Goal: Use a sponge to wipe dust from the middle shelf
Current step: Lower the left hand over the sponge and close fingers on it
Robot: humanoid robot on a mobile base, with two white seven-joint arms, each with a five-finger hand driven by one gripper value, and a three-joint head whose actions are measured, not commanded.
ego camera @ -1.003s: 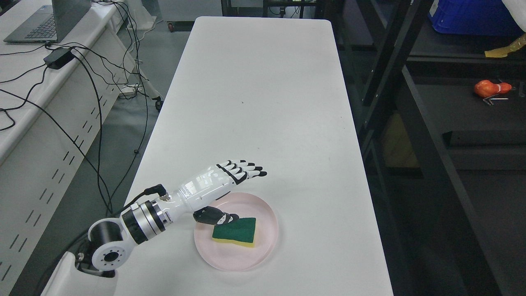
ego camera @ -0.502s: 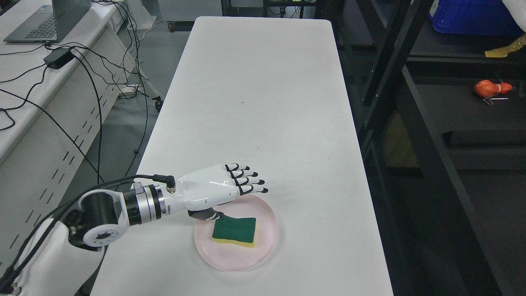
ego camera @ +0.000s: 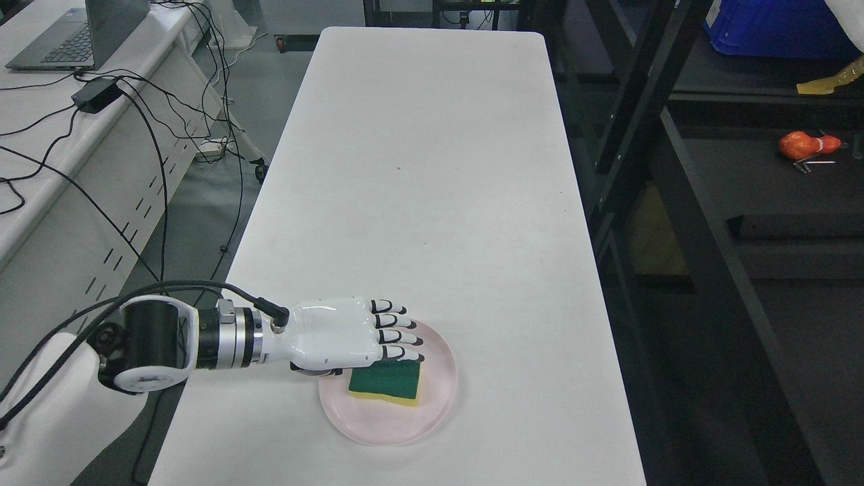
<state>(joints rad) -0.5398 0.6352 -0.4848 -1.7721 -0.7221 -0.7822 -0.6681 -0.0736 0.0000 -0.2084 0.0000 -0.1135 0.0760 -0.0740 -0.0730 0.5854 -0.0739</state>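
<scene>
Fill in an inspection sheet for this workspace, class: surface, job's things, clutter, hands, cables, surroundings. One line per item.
Surface: white table, bare apart from the plate.
Job's things: green and yellow sponge lies flat, green side up, on a pink plate at the table's near end.
Clutter: nothing seen on the table.
Hands: left hand palm down over the sponge's far edge, fingers extended, holding nothing; right hand not in view.
Cables: black cables trail from the left desk to the floor; one runs along the left arm.
Surroundings: laptop on the left desk; dark shelves at right holding an orange object and a blue bin.
</scene>
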